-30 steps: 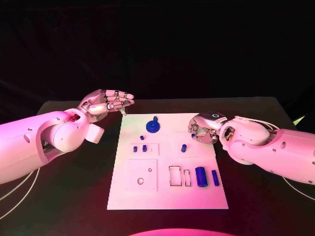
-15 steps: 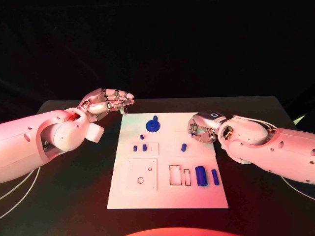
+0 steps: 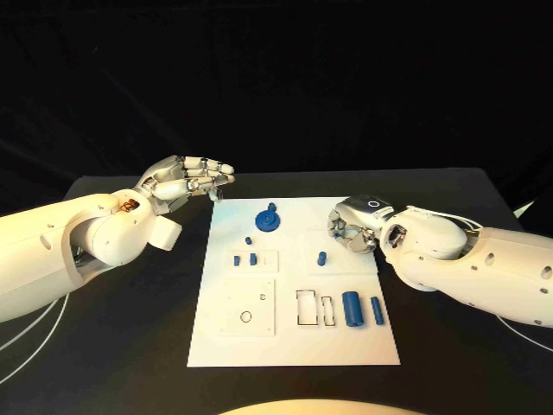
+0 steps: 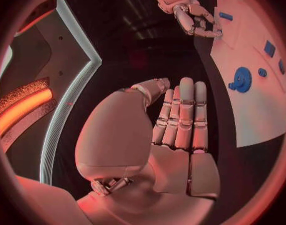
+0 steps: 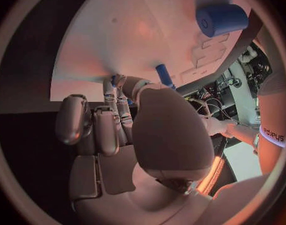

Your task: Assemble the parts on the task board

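We found the white task board point(image 3: 295, 341) lying in the middle of the black table point(image 3: 127, 328), with the blue parts spread across it. Near its far end sat a blue gear point(image 3: 268, 223), and just nearer to us two small blue pegs point(image 3: 245, 258) stood side by side in a raised oblong plate. A single small blue peg point(image 3: 321, 257) stood toward the board's right side, and at the near right a thick blue cylinder point(image 3: 352, 309) lay beside a thinner blue pin point(image 3: 377, 310), next to two rectangular slots point(image 3: 315, 308). A square plate with an oval hole point(image 3: 248, 309) occupied the near left. The left hand point(image 3: 189, 179) hovered off the board's far left corner, above the table; its fingers were curled together and we saw nothing in them. The right hand point(image 3: 355, 226) hung over the board's right edge, close to the single peg, fingers bent downward toward the surface. In the right wrist view its fingertips point(image 5: 120, 83) pressed together low over the board with a trace of blue between them, but we could not tell whether it held a part.
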Motion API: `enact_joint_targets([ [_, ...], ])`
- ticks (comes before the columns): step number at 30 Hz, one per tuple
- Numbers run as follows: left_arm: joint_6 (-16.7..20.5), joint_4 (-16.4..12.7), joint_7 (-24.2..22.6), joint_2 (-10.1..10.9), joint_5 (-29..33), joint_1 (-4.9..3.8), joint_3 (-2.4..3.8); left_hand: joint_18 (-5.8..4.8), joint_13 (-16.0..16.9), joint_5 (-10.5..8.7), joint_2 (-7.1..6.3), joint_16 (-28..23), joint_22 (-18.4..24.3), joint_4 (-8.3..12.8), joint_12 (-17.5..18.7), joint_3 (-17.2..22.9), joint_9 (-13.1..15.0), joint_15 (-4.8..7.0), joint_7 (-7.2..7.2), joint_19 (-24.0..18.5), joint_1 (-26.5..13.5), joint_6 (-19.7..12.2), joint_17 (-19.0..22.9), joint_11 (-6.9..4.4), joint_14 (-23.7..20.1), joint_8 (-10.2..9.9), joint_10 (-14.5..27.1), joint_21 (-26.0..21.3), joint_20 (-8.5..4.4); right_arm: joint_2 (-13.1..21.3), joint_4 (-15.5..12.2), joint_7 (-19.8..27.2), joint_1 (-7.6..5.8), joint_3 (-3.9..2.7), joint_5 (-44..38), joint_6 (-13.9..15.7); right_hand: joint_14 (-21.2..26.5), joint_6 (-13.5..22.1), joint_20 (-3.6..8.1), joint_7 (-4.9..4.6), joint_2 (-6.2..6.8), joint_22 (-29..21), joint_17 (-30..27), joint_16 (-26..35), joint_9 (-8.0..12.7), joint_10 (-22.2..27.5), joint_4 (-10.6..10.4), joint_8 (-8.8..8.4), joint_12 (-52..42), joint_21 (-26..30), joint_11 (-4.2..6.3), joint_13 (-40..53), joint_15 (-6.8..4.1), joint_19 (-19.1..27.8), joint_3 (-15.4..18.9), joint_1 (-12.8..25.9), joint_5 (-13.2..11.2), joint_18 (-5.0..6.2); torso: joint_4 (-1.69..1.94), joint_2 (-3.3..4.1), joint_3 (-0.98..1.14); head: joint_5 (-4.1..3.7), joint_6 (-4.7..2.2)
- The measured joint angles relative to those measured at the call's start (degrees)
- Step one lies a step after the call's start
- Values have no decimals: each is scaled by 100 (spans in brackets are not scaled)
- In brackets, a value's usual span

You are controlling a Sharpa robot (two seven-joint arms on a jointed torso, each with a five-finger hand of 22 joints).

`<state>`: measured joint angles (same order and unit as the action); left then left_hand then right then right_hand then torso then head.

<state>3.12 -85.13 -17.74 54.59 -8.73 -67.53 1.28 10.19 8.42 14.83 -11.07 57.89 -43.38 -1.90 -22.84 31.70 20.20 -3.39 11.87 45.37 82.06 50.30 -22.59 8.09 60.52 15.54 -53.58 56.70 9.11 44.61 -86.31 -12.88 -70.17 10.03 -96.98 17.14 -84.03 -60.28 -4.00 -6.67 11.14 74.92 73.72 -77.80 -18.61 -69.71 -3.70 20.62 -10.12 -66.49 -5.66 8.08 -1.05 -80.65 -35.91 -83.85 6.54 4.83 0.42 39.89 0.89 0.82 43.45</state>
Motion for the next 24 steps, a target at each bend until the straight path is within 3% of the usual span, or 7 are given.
enact_joint_targets([
  [11, -7, 0, 25, 9, -2, 1, -1, 0, -20, 0, 0, 0, 14, -16, 0, -16, 1, 0, 0, -1, 0, 0, 1, 0, 0, 0, 0, 0, 0, 84, -131, -99, 6, 22, -67, 199, 0, -41, 20, 0, -23, -1, 0, 0, -8, -2, 41, 0, 56, -72, -3, -10, 0, -19, -40, 23, -13, 0, -2, -3, -2, -16, -2],
  [24, -6, 40, 44, 21, -2, 1, -3, 0, -54, 0, 0, -7, 44, -16, 0, -15, -7, -23, 40, -1, 0, -83, 1, 38, -23, 0, 67, -39, -1, 302, -397, -106, -157, -19, -46, 446, 0, -40, 17, 1, -22, 3, 0, 0, -13, -19, 113, -1, 66, -129, -19, -7, 1, -58, -112, 24, -38, 1, 1, -4, -7, -24, -21],
])
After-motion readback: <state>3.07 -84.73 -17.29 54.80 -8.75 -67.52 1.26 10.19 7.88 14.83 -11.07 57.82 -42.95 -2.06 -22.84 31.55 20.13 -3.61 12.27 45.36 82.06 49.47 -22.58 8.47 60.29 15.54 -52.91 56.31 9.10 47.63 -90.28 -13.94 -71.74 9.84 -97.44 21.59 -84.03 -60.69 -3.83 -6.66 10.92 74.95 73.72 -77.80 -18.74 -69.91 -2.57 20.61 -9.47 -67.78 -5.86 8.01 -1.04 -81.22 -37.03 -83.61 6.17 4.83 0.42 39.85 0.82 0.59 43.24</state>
